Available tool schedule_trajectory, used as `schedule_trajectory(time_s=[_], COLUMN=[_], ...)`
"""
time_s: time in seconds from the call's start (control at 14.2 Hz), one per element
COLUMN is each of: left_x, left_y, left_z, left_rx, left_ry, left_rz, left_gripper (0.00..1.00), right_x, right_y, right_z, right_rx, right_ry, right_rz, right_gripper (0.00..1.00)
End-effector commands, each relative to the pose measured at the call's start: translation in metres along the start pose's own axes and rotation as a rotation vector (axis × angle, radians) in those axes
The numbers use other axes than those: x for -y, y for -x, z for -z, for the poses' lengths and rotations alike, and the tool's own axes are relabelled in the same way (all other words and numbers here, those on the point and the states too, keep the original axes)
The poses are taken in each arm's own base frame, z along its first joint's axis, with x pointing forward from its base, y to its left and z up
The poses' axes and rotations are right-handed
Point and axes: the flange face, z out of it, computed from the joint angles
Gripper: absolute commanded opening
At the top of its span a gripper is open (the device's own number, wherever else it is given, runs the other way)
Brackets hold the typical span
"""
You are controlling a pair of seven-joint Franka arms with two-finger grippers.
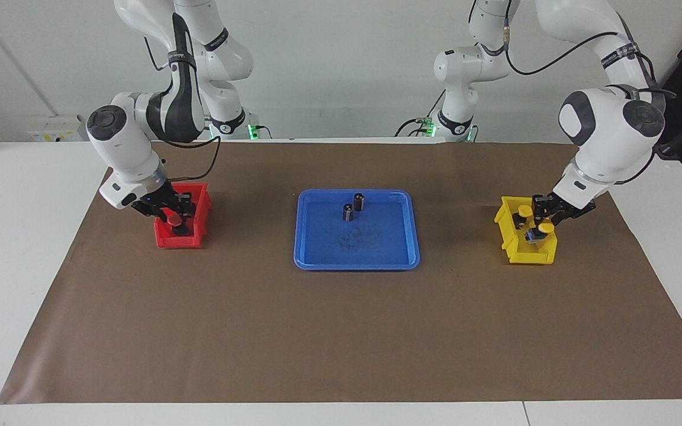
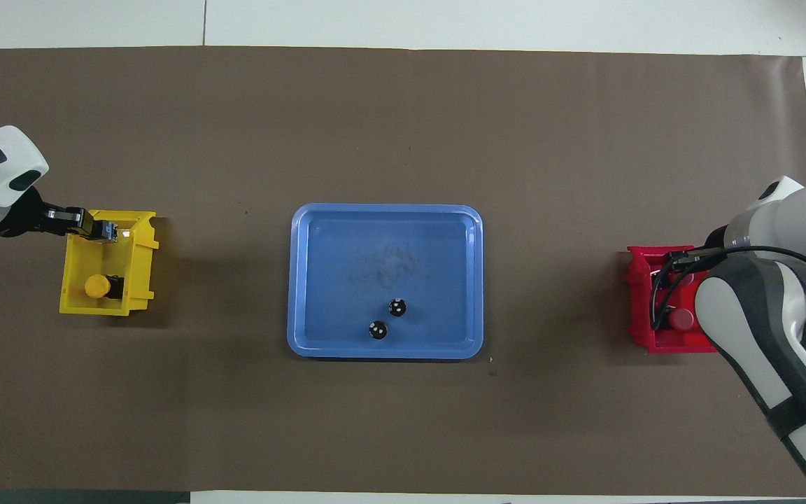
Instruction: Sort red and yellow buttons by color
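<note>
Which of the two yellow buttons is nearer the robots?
The yellow button lying in the yellow bin; the other is at the left gripper.

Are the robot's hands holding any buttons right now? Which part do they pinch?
Only the left one is; which part it pinches cannot be told. The left gripper is over the yellow bin with a yellow button in its grip; the right gripper is in the red bin by a red button.

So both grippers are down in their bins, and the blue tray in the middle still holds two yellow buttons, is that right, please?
Not quite. The two things left on the blue tray are dark capless cylinders, not yellow buttons, as the facing view shows. The rest holds: the left gripper is at the yellow bin and the right gripper at the red bin.
</note>
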Motion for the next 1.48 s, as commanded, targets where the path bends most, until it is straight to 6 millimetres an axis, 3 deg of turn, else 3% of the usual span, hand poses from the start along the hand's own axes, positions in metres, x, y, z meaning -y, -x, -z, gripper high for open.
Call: schedule_trajectory(time_s=[0.0,0.14,0.28,0.42,0.49,0.56,0.77,0.91,0.98,1.12,1.26,1.4], left_x=[0.008,0.008,0.009,0.011,0.011,0.011,0.01,0.01,0.01,0.01,0.011,0.01], left_y=[0.012,0.011,0.01,0.005,0.004,0.004,0.01,0.012,0.01,0.009,0.008,0.006], left_z=[-0.005,-0.013,-0.021,-0.03,-0.035,-0.04,-0.051,-0.052,-0.051,-0.05,-0.05,-0.047], left_rx=[-0.014,-0.021,-0.053,-0.059,-0.054,-0.056,-0.065,-0.064,-0.067,-0.07,-0.068,-0.067], left_ry=[-0.009,-0.01,-0.016,-0.017,-0.016,-0.016,-0.017,-0.017,-0.018,-0.018,-0.018,-0.018], left_rz=[-0.017,-0.016,-0.013,-0.012,-0.012,-0.013,-0.01,-0.009,-0.006,-0.006,-0.006,-0.004], left_gripper=[0.01,0.01,0.01,0.01,0.01,0.01,0.01,0.04,0.11,0.3,0.32,0.42], right_x=[0.0,0.001,0.001,0.008,0.006,0.006,0.005,-0.008,-0.009,-0.013,-0.017,-0.025], right_y=[-0.009,-0.016,-0.022,-0.021,-0.021,-0.021,-0.017,-0.019,-0.017,-0.015,-0.013,-0.009], right_z=[0.019,0.044,0.077,0.115,0.135,0.154,0.202,0.217,0.223,0.222,0.224,0.228], right_rx=[0.02,0.027,0.025,0.024,0.022,0.01,-0.026,-0.027,-0.019,0.001,-0.002,-0.009], right_ry=[0.015,0.016,0.014,0.009,0.008,0.01,0.005,-0.008,-0.016,-0.021,-0.019,-0.015], right_rz=[0.031,0.031,0.028,0.035,0.03,0.029,0.004,-0.04,-0.042,-0.051,-0.057,-0.071], right_gripper=[0.51,0.51,0.59,0.8,0.96,1.0,1.0,1.0,1.0,1.0,1.0,1.0])
